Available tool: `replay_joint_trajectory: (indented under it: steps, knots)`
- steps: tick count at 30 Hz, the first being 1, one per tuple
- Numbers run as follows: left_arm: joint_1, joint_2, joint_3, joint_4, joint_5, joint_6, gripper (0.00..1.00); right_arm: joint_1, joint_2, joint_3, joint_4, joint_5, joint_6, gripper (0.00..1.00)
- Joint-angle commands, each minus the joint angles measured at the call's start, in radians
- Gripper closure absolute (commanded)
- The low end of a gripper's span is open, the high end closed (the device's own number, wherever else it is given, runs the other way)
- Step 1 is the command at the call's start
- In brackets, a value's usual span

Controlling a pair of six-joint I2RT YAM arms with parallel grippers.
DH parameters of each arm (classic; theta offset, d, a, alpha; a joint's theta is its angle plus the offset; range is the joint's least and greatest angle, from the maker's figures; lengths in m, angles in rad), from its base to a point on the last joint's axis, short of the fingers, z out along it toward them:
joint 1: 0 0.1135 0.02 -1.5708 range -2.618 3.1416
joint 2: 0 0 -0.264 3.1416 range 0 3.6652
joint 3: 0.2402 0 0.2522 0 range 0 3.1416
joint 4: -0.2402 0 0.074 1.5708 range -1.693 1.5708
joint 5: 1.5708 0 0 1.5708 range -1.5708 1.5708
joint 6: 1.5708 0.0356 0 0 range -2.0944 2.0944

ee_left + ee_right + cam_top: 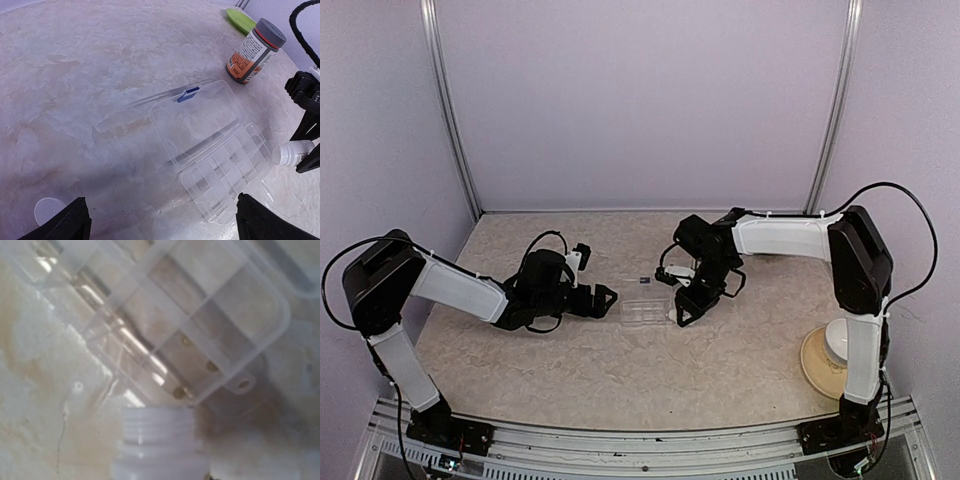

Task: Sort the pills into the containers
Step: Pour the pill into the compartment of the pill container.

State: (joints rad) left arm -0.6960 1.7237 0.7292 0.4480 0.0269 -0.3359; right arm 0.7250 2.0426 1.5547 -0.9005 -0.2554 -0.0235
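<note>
Metal rail [640, 440] ran along the near edge. Lilac walls [640, 100] enclosed a beige marbled table [620, 370]. Clear pill box [227, 172] lay open mid-table; left gripper [607, 298] beside it, released; right gripper [682, 308] opposite, grasping a white bottle [157, 440]. Small tan pills [212, 366] sat in the box's corner compartment.

Nothing legible anywhere tbh; the grey-capped bottle [252, 52] past the clear pill box [220, 165] has a printed label, just too blurry.

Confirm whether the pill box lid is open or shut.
Open. The lid lies folded back on the table beside the compartments, its blue latch at the far edge.
</note>
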Motion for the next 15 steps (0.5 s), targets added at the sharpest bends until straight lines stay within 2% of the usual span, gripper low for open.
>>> replay_joint_trajectory:
  steps: [1, 15]
  knots:
    - [-0.005, 0.006, 0.012, 0.014, 0.013, 0.001, 0.01, 0.012, 0.031, 0.036, -0.047, 0.011, 0.008, 0.75]
    - [-0.007, 0.007, 0.012, 0.014, 0.012, 0.002, 0.01, 0.013, 0.05, 0.093, -0.115, 0.026, 0.0, 0.75]
